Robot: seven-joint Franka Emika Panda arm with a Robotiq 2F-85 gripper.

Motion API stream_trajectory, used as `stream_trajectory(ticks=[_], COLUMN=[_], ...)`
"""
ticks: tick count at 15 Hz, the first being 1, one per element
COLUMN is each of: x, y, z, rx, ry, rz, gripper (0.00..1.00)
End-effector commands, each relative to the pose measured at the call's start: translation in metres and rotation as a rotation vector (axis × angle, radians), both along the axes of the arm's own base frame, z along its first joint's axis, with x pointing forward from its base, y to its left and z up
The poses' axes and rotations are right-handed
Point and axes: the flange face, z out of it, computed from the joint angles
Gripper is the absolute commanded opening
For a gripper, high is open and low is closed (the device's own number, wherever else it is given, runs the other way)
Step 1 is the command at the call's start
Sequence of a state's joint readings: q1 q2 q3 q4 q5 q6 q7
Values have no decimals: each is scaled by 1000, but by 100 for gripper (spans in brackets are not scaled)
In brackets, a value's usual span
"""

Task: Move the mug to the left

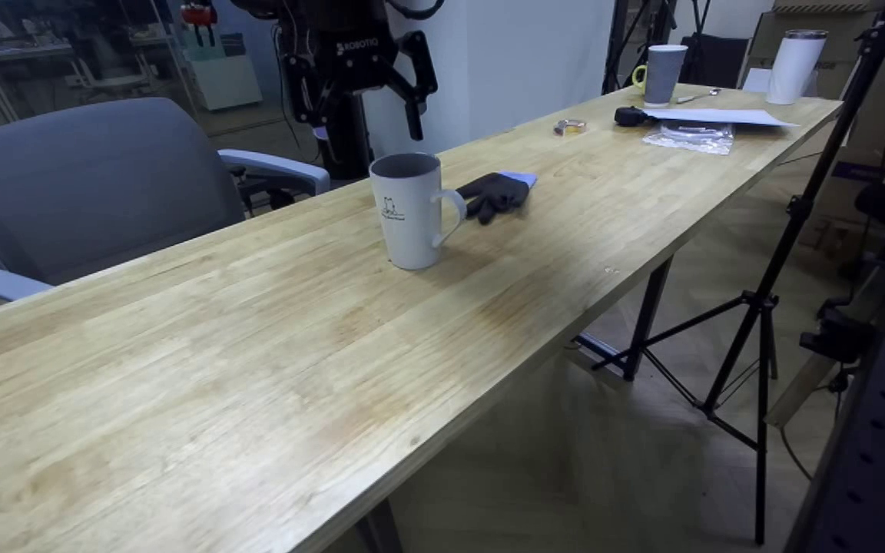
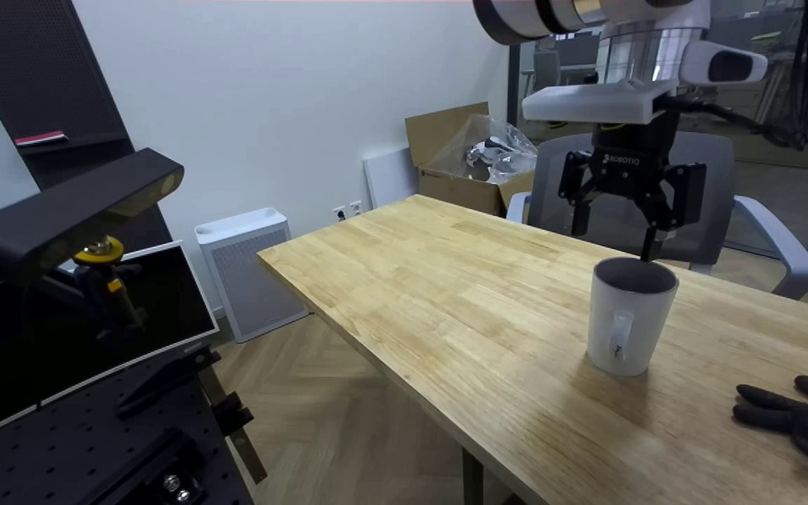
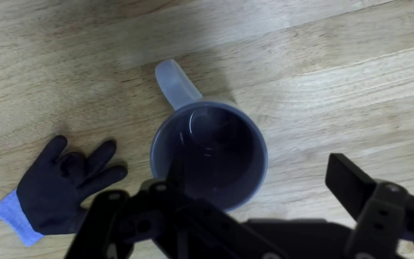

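Found black two-finger Robotiq gripper (image 2: 613,245) spread wide, empty; judged white tapered ceramic mug (image 1: 410,211) stiff, slick, probably breakable, best pinched across upper walls (image 1: 410,189).

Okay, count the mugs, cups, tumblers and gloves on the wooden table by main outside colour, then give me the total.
White: 2, the mug and a tall tumbler
Grey: 1, a cup
Black: 1, a glove
Total: 4
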State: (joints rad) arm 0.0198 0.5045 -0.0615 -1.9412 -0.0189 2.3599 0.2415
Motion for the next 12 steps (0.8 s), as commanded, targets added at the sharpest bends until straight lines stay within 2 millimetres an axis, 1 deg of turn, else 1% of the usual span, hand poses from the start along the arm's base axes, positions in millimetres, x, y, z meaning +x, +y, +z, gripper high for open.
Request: stream_trajectory(ticks=[1, 7, 12], x=[10, 11, 10], y=[8, 15, 17], z=[-9, -24, -31], rx=[-17, -17, -20], ry=[3, 16, 15], rz=[-17, 1, 12], gripper=[100, 100, 100])
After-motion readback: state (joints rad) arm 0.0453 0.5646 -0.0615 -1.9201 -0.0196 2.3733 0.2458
